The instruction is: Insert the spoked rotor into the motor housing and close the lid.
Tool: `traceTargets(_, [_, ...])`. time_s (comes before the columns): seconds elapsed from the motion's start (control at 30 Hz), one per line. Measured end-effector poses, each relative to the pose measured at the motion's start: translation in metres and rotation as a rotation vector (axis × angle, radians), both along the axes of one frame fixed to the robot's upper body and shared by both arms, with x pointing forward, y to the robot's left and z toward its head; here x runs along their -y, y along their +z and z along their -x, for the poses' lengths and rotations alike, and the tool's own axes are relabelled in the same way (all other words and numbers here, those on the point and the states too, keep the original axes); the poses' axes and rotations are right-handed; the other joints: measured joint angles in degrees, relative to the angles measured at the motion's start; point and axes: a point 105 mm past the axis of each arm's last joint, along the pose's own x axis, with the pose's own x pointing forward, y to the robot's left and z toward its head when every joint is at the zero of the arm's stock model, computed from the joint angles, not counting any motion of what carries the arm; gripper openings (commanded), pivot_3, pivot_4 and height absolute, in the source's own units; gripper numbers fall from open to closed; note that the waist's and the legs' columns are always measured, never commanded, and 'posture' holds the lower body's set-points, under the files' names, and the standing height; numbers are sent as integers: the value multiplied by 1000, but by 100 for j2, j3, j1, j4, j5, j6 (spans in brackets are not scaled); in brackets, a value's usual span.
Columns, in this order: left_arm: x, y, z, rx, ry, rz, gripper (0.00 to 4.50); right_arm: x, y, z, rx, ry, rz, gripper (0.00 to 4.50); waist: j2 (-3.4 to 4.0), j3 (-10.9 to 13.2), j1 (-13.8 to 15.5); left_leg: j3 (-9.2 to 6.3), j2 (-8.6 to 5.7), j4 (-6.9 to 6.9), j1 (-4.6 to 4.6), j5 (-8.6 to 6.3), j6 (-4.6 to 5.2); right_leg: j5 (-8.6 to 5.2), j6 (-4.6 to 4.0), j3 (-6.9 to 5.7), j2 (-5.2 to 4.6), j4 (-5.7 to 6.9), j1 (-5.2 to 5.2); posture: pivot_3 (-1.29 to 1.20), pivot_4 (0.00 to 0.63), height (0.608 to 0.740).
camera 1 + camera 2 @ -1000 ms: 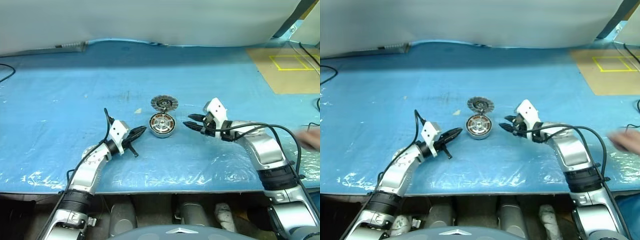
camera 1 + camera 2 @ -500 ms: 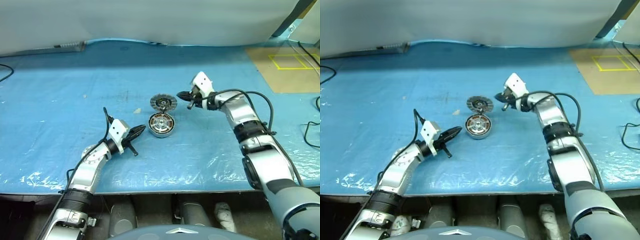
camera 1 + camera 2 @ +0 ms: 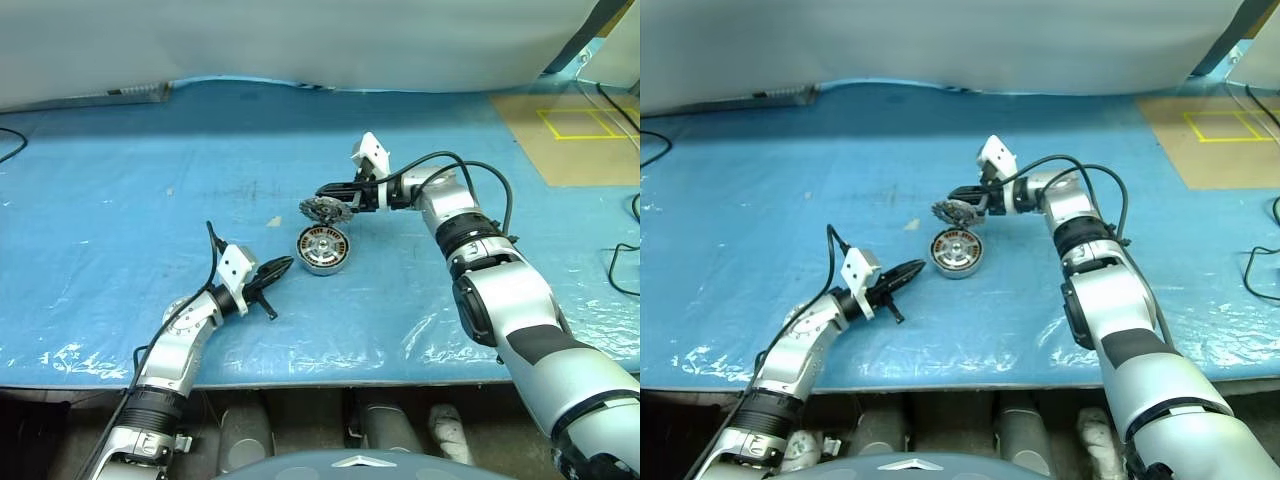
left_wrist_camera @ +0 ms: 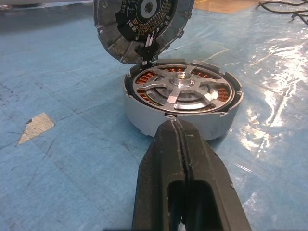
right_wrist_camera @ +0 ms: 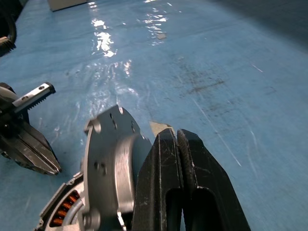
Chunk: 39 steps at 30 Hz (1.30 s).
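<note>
With the rotor [image 4: 179,89] seated, right gripper [image 3: 324,190], jaws shut and empty, nudges the stiff, hinged lid [image 3: 326,208]; left gripper [image 3: 283,264] shut, empty.

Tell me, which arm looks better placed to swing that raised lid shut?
The right. Its shut fingers sit behind the tilted round silver finned lid, ready to push it over the grey motor housing. The left fingers wait beside the housing.
</note>
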Motion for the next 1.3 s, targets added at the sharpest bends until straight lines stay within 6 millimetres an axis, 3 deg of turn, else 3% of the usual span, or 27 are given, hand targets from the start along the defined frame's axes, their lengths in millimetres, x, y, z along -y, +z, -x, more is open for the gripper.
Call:
traceTargets(0.17, [1,-1,2,-3,-13,-2,0,-4,2,7,-12,59,-3,69,0,0,11,0,1,0,-1,0,0,0,0,-2,0,-1,0,0,150,740])
traceTargets(0.47, [2,-2,3,3,-20,-4,0,7,-42,28,-114,-14,-66,69,0,0,22,0,0,0,3,0,0,0,0,0,0,0,2,0,150,740])
traceTargets(0.77, [3,-2,2,8,-23,-4,0,-3,-55,51,-115,-67,-120,69,-1,0,14,0,-3,-2,13,-10,-25,0,1,4,0,-3,11,0,150,740])
traceTargets(0.97, [3,-3,2,3,-23,-9,0,-4,-52,60,-67,-56,-68,69,-1,0,12,-1,-5,-3,14,0,-43,0,3,6,0,-4,11,0,150,740])
traceTargets(1.17, [3,-3,1,4,-21,-12,0,3,-22,66,53,-65,-19,69,-1,0,7,-1,-7,-12,15,1,-45,0,4,8,1,-9,10,0,150,740])
traceTargets(1.3, [3,-4,2,3,-19,-11,0,5,-14,67,82,-145,-11,1081,-1,0,10,-1,-9,-13,15,1,-46,0,6,10,0,-9,11,0,150,740])
